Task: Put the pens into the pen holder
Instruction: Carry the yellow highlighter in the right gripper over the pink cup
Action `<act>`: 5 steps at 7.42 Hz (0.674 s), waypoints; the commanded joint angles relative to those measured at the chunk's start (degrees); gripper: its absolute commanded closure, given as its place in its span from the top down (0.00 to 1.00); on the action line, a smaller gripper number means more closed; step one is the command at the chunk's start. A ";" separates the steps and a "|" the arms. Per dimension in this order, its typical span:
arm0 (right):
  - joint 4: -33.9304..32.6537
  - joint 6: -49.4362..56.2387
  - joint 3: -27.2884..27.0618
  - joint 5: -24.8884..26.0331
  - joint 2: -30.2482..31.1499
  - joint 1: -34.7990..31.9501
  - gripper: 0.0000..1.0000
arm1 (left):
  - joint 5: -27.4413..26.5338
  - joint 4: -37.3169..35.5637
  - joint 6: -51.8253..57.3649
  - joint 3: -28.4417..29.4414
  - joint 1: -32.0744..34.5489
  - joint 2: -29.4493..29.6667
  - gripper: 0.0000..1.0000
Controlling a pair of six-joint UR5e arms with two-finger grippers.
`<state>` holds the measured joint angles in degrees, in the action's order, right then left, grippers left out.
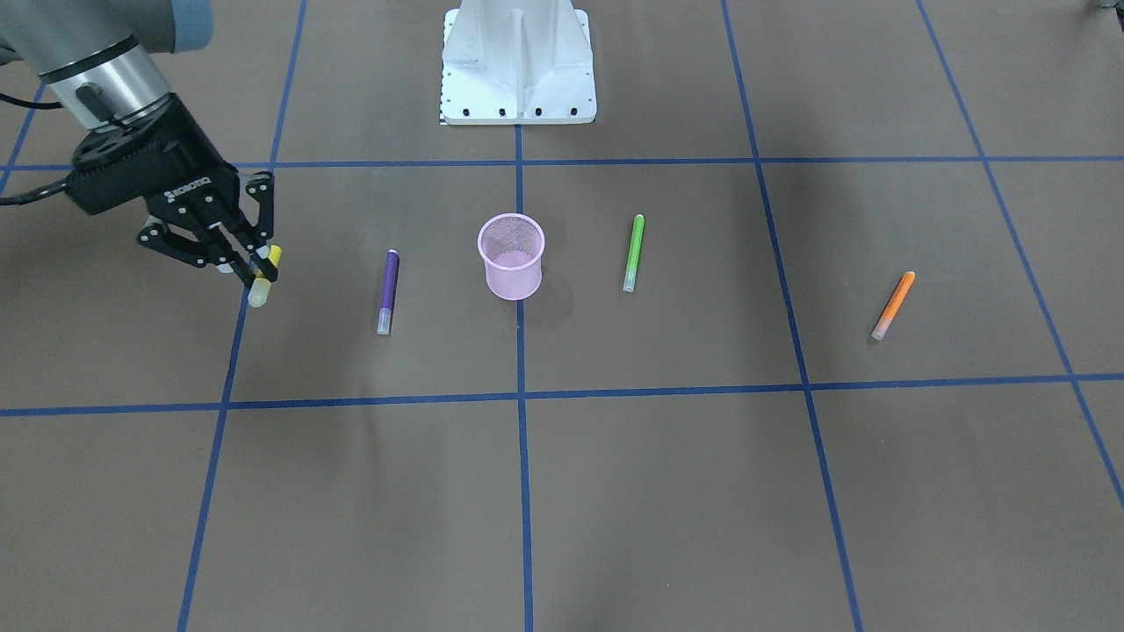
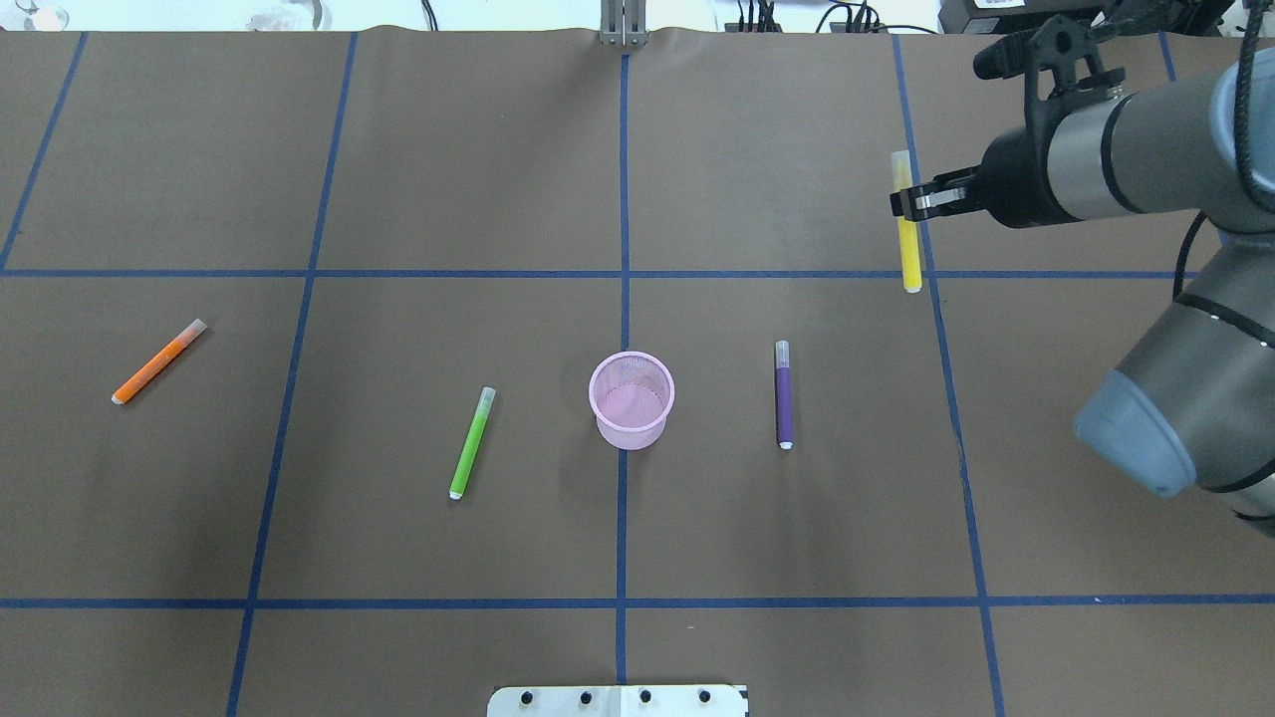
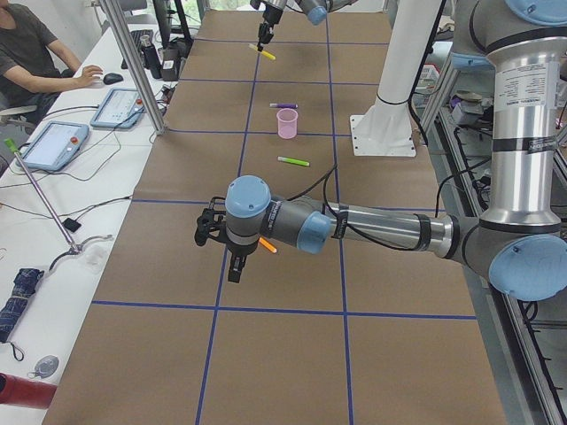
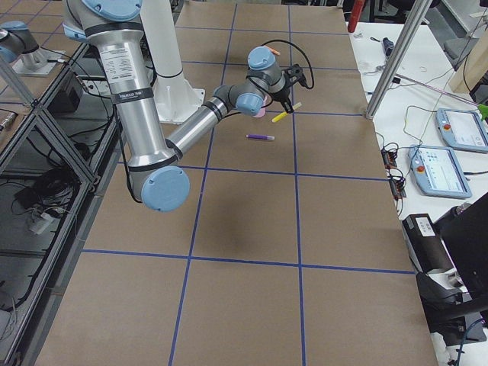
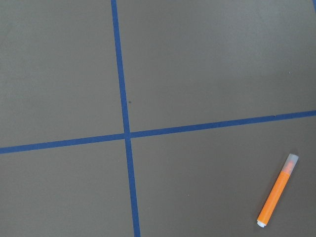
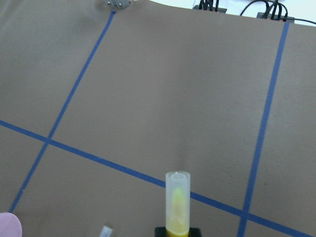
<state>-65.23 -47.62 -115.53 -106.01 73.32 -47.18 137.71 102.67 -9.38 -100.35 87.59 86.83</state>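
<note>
Front-facing view: the right gripper (image 1: pixel 255 268) is clamped on the yellow pen (image 1: pixel 259 294) about mid-barrel. The pen is tilted with its cap high, and it seems clear of the table (image 1: pixel 667 491), toward the table's right end. The pink mesh pen holder (image 1: pixel 514 276) stands upright mid-table with nothing showing inside. The purple pen (image 1: pixel 388 290) lies near it on the right-arm side and the green pen (image 1: pixel 634 253) near it on the other. The orange pen (image 1: pixel 894 305) lies well apart, toward the left end.

Overhead view: all three loose pens lie flat. They look light, stiff and smooth-barrelled, so they will probably roll or pivot in a pinch. A hold across the middle of the barrel seems safest. The holder looks light too, and a knock on its rim could tip it.

Exterior left view: the left gripper (image 3: pixel 235 266) hangs over the orange pen's area, but I cannot tell whether its claw is apart or together. A person (image 3: pixel 35 53) sits at a side desk with tablets (image 3: pixel 53 142).

Exterior right view: the held pen juts from the right arm's claw, near the holder.

Left wrist view: only the orange pen lies below, on brown matte covering crossed by blue tape lines (image 5: pixel 123 133).

Right wrist view: the yellow pen's translucent cap sticks out past the fingers.
</note>
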 commanded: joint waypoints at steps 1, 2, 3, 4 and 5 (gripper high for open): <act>5.00 -6.23 -1.01 19.32 -2.30 10.64 0.00 | -0.25 -0.28 -0.46 0.59 -0.57 1.67 1.00; 6.68 -7.57 -1.27 33.01 -3.43 19.50 0.00 | -0.25 -0.28 -0.46 1.20 -0.58 2.37 1.00; 7.05 -7.84 -1.27 34.63 -5.10 21.50 0.00 | -0.34 -0.28 -0.38 1.91 -0.58 2.64 1.00; 7.92 -8.10 -1.19 37.43 -5.81 23.78 0.00 | -0.34 -0.28 -0.29 2.35 -0.58 2.91 1.00; 10.45 -8.19 -0.23 41.90 -6.16 27.98 0.00 | -1.91 -0.28 -0.55 2.27 -0.58 3.34 1.00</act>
<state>-57.12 -55.52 -116.50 -69.31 67.91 -23.80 136.98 102.40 -9.77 -98.29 87.02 89.69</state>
